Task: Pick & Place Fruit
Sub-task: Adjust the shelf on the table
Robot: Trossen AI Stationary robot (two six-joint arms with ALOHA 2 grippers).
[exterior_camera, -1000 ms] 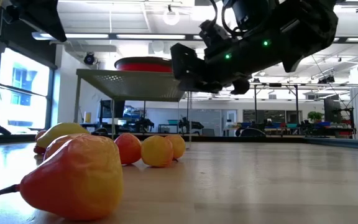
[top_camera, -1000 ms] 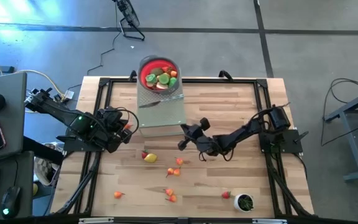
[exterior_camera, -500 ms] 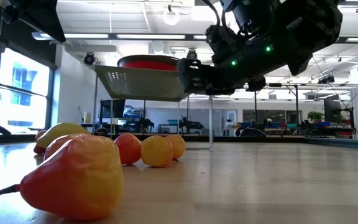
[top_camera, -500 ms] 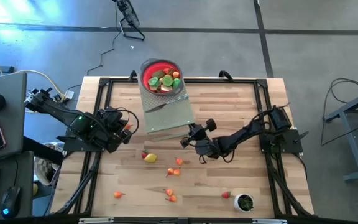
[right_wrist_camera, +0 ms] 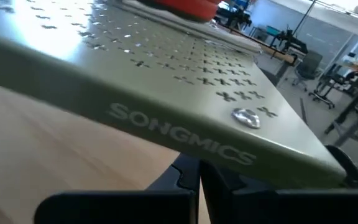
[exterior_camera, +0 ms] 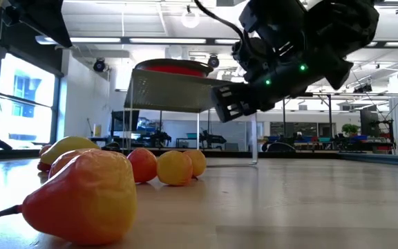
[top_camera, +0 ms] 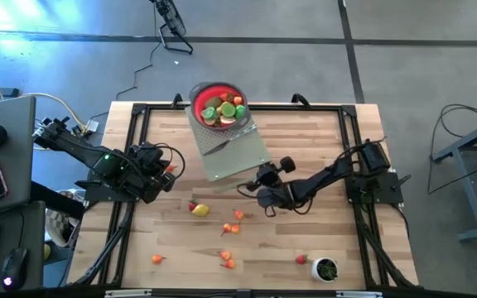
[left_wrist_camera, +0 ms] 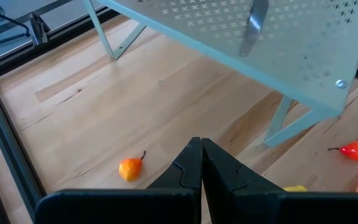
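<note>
A grey perforated metal stand (top_camera: 232,147) carries a red bowl (top_camera: 219,93) filled with fruit at its far end and a silver knife (top_camera: 219,145). It stands askew on its thin legs (exterior_camera: 256,142). More small fruit lies on the wooden table: a yellow piece (top_camera: 199,210) and orange and red pieces (top_camera: 238,216) (top_camera: 228,261) (top_camera: 157,258) (top_camera: 301,259). My right gripper (top_camera: 262,176) (right_wrist_camera: 194,167) is shut at the stand's near right corner. My left gripper (top_camera: 171,172) (left_wrist_camera: 196,146) hangs shut above the table's left side, holding nothing. My right gripper meets the stand with its shut fingertips (right_wrist_camera: 191,169) at the lower edge of the lettered rim (right_wrist_camera: 185,146), close to the corner screw (right_wrist_camera: 246,116). It comes nearly level from the table's right. The rim hides the exact place of contact. The stand's legs rest on the table.
A white cup with green contents (top_camera: 327,269) stands near the front right. A black frame (top_camera: 139,124) runs around the tabletop. Bare wood lies to the right of the stand (top_camera: 321,141). Close to the low camera lie a large orange-red fruit (exterior_camera: 81,197) and others (exterior_camera: 175,167).
My right gripper has gone a little toward the table's right edge and rolled at the wrist. The stand has turned with it: its near end has swung toward the right edge, while the far end with the bowl has shifted only slightly. The bowl and knife stay on top.
</note>
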